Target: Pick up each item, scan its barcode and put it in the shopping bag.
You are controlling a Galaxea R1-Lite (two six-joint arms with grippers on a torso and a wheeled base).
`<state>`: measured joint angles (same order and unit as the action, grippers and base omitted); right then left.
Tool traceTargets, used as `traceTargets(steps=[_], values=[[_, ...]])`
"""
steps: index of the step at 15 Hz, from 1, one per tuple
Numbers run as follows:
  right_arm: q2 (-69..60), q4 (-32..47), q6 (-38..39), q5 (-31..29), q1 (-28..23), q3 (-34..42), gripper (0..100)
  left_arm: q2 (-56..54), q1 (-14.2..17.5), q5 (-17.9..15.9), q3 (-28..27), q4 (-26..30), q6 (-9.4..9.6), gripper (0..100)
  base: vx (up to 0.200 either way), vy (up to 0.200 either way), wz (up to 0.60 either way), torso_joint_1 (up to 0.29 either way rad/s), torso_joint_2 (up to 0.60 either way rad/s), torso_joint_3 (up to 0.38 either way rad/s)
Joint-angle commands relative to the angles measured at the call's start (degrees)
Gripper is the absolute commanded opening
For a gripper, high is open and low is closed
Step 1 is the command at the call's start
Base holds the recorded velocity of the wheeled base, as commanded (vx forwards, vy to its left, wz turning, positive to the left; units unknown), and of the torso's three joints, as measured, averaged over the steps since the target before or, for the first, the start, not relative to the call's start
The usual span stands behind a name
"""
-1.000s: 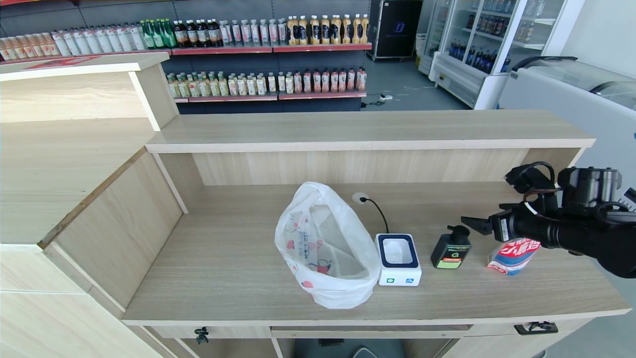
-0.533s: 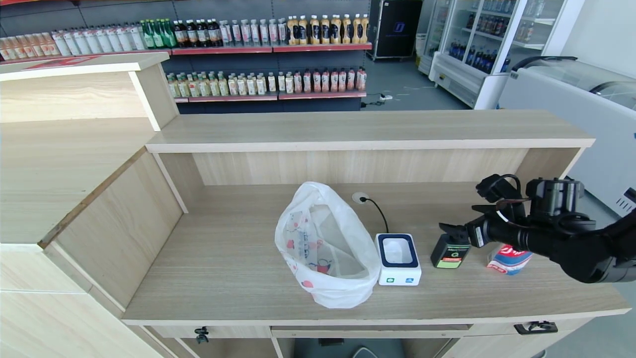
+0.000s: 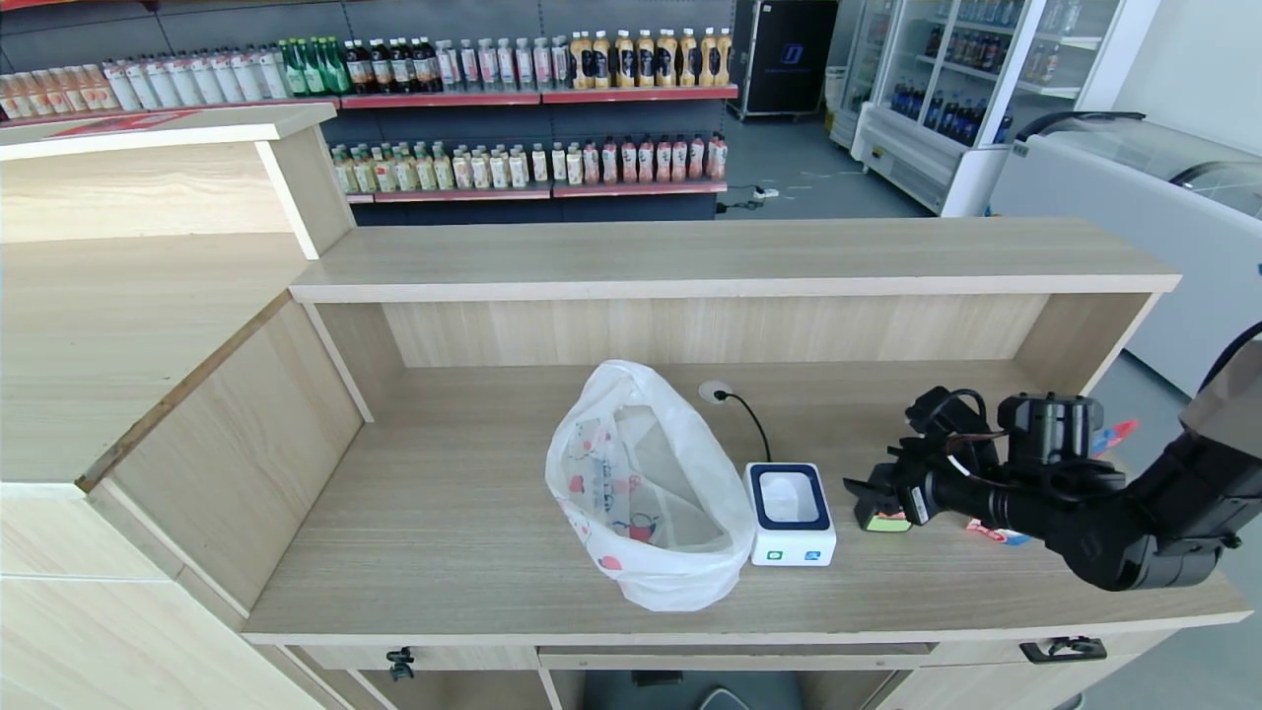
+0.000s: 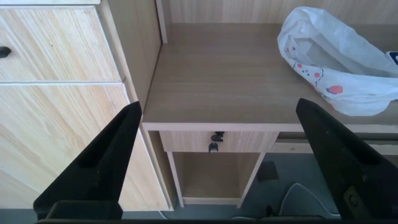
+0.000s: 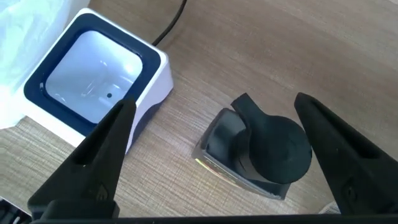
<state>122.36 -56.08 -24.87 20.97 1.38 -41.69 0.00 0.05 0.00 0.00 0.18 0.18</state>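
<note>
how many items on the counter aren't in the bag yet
2: a black pump bottle right of the scanner, under the right end effector; a red-and-white packet beside it, mostly hidden by the arm. More may be hidden.

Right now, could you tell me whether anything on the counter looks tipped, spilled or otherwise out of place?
Nothing stands out. The pump bottle stands upright inside the open right claw, the scanner sits flat beside it, and the shopping bag slumps with its mouth open. No spill on the counter.
</note>
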Motion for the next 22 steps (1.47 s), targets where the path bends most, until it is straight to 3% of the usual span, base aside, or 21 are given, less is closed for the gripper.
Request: traceTargets(steps=[1, 22], values=[[2.10, -1.23, -0.09, 0.39, 0.12, 0.47, 100, 0.09, 0.04, 0.00, 0.00, -0.01, -0.01, 100, 0.000, 0.000, 0.00, 0.000, 0.00, 0.000], [6.05, -7.03, -5.19, -1.90, -1.55, 4.51, 100, 0.09, 0.04, 0.00, 0.00, -0.01, -0.01, 100, 0.000, 0.000, 0.00, 0.000, 0.00, 0.000]])
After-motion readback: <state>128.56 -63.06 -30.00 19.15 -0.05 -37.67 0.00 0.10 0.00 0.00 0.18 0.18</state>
